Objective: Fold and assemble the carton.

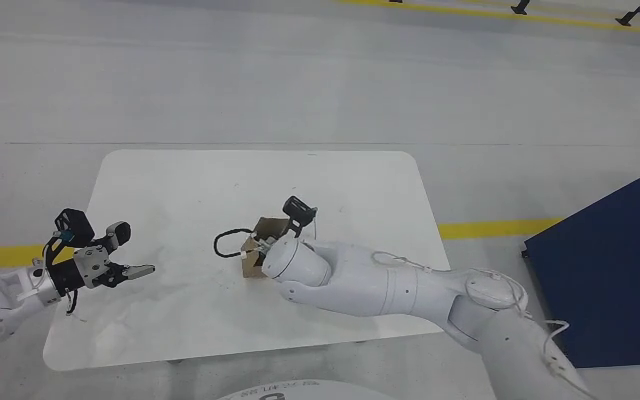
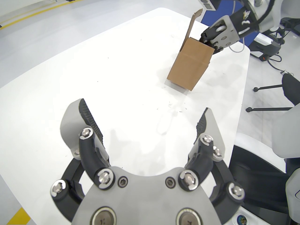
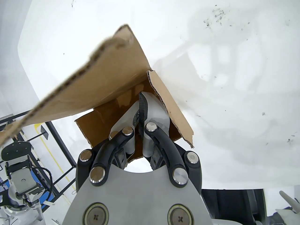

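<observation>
White table, scuffed with dark specks near the carton. Carton stands tilted near mid-table, top open, one long flap raised. Right gripper is pushed down into the carton's open top. Its fingers are pressed together, just beside one inner wall, and no cardboard is visible between the pads. Left gripper hangs well apart from the carton, pointing toward it, with its fingers spread wide and holding nothing.
</observation>
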